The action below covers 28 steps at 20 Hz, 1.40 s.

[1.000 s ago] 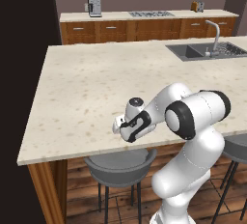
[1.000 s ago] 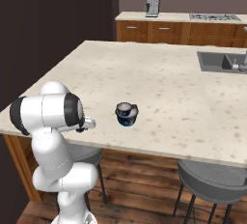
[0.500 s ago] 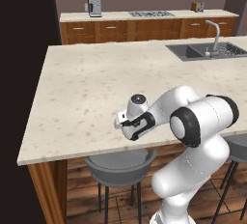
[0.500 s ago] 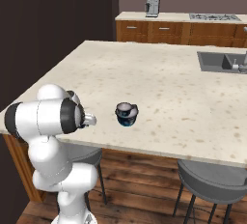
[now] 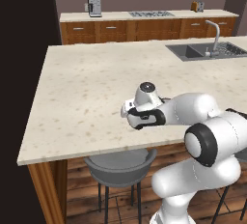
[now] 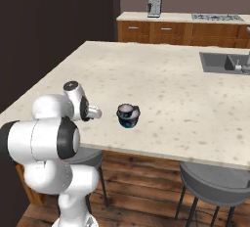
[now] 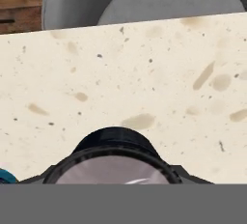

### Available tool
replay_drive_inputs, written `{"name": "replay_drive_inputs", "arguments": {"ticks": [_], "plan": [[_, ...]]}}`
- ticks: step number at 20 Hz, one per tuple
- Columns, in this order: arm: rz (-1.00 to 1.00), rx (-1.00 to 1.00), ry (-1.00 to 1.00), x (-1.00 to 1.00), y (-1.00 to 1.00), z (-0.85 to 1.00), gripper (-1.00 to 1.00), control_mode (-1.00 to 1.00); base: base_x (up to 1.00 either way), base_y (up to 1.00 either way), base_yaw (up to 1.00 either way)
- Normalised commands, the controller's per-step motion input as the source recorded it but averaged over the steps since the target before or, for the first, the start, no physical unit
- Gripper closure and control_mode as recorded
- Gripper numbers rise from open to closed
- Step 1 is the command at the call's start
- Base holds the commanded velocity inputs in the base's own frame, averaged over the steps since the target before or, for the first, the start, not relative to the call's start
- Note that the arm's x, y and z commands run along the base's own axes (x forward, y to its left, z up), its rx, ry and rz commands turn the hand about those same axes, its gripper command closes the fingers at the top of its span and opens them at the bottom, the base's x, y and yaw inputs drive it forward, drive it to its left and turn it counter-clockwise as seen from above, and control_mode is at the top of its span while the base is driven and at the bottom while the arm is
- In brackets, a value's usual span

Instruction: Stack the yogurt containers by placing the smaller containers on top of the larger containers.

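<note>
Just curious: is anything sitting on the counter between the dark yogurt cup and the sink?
Nothing: in the right base view, the counter between the yogurt cup and the sink is bare.

Dark yogurt cup (image 6: 128,115) on pale counter (image 6: 161,81), near front edge

— What moved?
— The white arm's wrist and its two-finger gripper (image 6: 97,113) have swung forward over the speckled beige stone counter (image 5: 87,88), nearer the wide navy-and-teal foil-topped yogurt cup (image 6: 128,115).
— Touching it?
— Can't tell.
</note>
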Motion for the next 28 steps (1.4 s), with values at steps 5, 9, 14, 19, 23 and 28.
{"name": "replay_drive_inputs", "arguments": {"ticks": [5,9,14,19,23,28], "plan": [[-0.07,0.00,0.00,0.00,-0.35,0.55,1.00,-1.00,0.00,0.00,0.00],[-0.07,0.00,0.00,0.00,-0.32,0.55,1.00,-1.00,0.00,0.00,0.00],[-0.06,0.01,0.00,0.00,-0.33,0.53,1.00,-1.00,0.00,0.00,0.00],[-0.05,0.02,0.00,0.00,-0.38,0.45,1.00,-1.00,0.00,0.00,0.00],[-0.05,0.01,0.00,0.00,-0.41,0.37,1.00,-1.00,0.00,0.00,0.00],[-0.03,0.00,0.02,0.00,-0.42,0.26,1.00,-1.00,0.00,0.00,0.00]]}}
